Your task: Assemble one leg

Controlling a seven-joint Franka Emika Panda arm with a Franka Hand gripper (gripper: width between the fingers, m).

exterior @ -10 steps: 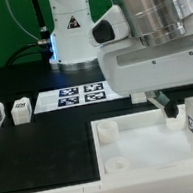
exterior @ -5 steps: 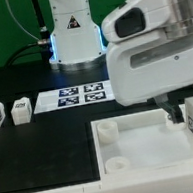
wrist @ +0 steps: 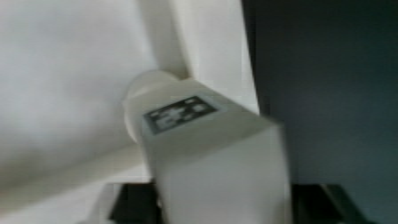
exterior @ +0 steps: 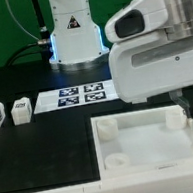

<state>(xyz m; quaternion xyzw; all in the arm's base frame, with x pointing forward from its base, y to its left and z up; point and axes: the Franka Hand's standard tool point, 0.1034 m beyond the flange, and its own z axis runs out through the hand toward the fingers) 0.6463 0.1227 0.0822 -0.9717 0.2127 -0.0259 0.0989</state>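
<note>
White leg (wrist: 187, 112) gripped in closed claw (wrist: 222, 205) at tray (exterior: 142, 143); judged next: seat it upright in nearby socket (exterior: 174, 116).

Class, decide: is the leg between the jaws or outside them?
Between them: wrist view shows the leg flanked by both dark fingers.

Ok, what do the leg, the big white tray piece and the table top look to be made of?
The leg: apparently white plastic with smooth matte faces and a printed black-and-white tag on one. The tray piece: the same-looking white plastic, matte, with moulded round sockets. The table top: black and dull, maybe cloth or a mat; I cannot tell which.
</note>
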